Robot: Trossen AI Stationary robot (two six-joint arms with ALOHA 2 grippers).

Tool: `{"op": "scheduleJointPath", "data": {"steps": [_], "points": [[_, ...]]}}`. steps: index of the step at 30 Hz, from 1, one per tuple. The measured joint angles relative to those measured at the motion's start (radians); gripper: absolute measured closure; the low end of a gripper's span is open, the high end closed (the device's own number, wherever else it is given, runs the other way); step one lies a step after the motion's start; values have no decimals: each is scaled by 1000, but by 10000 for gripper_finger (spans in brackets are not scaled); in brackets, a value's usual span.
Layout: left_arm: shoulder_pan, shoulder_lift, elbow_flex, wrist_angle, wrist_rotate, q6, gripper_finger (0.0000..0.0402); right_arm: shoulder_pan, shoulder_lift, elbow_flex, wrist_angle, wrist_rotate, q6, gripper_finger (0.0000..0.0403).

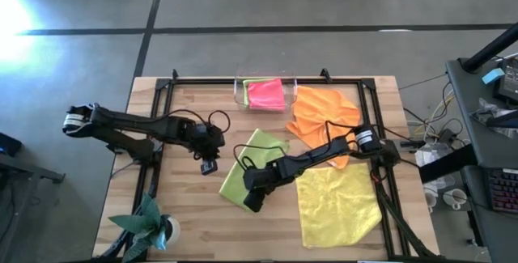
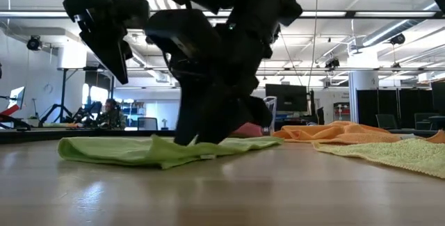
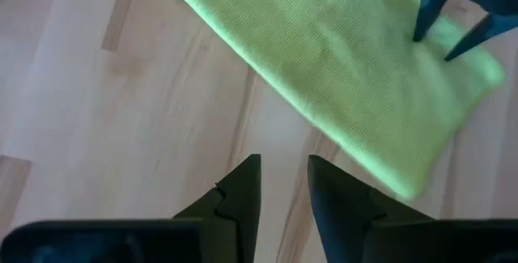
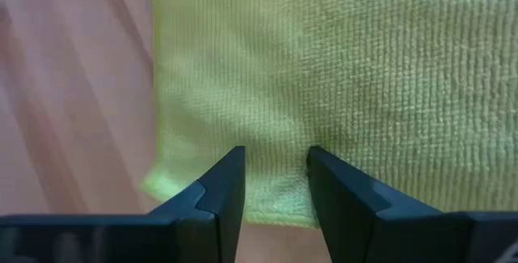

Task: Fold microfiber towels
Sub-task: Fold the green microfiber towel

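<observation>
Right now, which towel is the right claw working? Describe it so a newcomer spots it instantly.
Start at the wooden table and go to its middle, in front of the clear tray holding a pink towel. The lime green towel lies there at a slant, with the right claw over its near corner, fingers apart. It is the only green one lying on the bare table; the orange towel and yellow towel lie to its right.

Two dark, near-black arms, slim and jointed. The left arm (image 1: 133, 127) carries a white-banded end; the right arm (image 1: 324, 154) wears a white-and-silver collar. Looping black cables trail both. Angular matte-black fingers (image 3: 243, 190), wedge-shaped.
</observation>
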Motion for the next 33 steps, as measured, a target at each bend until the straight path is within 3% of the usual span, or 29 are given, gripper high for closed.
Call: {"op": "scheduleJointPath", "data": {"steps": [11,19,26,33], "points": [[0,28,0,-2,4,-3,314,43,-23,22,-331,-24,0,280],[0,51,0,-21,7,-11,306,77,-111,40,-344,-16,-114,288],[0,55,4,-51,10,-106,247,150,-231,36,-433,143,-191,285],[-74,55,5,38,114,-109,215,268,-306,-48,-470,263,-198,289]]}}
